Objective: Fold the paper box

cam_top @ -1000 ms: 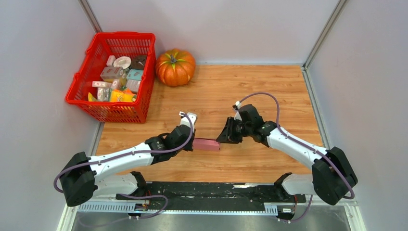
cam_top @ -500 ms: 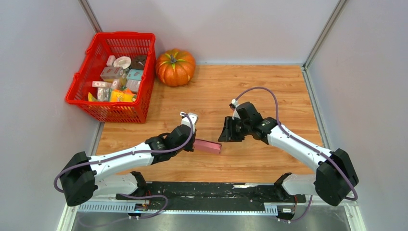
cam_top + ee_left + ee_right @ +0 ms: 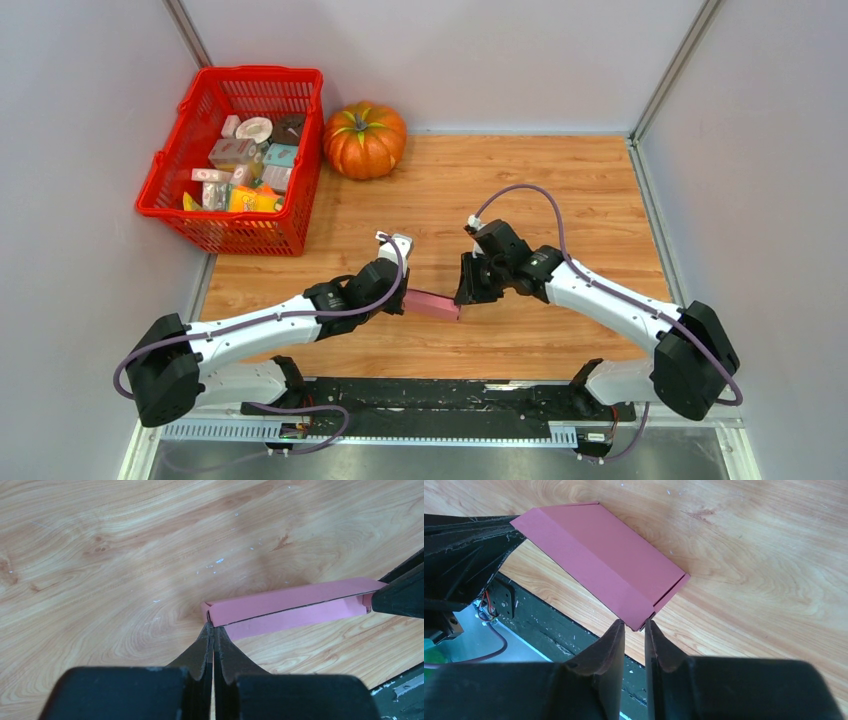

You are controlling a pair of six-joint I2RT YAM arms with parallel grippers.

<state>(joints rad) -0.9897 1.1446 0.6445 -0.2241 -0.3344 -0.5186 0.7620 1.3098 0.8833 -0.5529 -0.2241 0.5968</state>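
The paper box (image 3: 432, 304) is an opened-up pink box with its long side still open, held just above the wooden table between my two arms. My left gripper (image 3: 405, 298) is shut on its left end; the left wrist view shows my fingertips (image 3: 212, 627) pinching the corner of the box (image 3: 290, 602). My right gripper (image 3: 462, 298) is at the box's right end. In the right wrist view its jaws (image 3: 634, 625) stand narrowly apart with the near corner of the box (image 3: 599, 555) between the tips.
A red basket (image 3: 160, 165) with several small packages stands at the back left, with an orange pumpkin (image 3: 364, 140) beside it. A black rail (image 3: 430, 395) runs along the table's near edge. Grey walls close in both sides.
My right gripper pulled slightly off the box's right end and widened, then came back leftward and narrowed onto it. The left gripper has kept its hold.
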